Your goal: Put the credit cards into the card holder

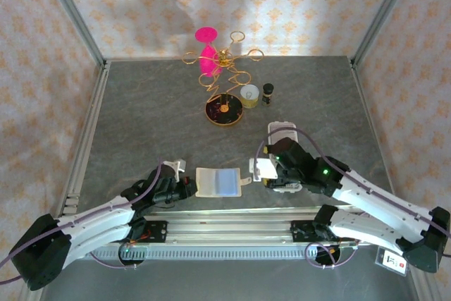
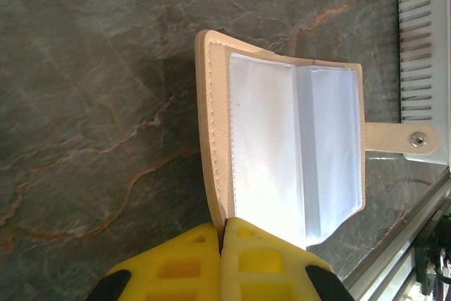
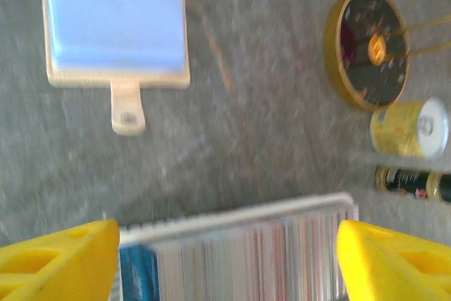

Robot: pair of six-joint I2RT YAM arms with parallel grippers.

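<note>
Left fingers (image 2: 261, 266), yellow ribbed plastic, pressed fully together; the stitched rim of the card holder (image 2: 282, 146) runs into their seam, pinched. Card holder lies open near the middle of the bench's (image 1: 141, 118) near edge: cream leather-look cover, glossy clear sleeves, snap tab pointing right. Bench grey, marble-veined. Right fingers (image 3: 63, 259) spread wide, gripping nothing, still well above the credit cards (image 3: 246, 262). Cards thin, packed on edge, one blue, in a white ridged tray (image 3: 239, 218) right of the holder. Farther back: round black gold-rimmed base of a gold wire stand, yellow can (image 3: 409, 128).
</note>
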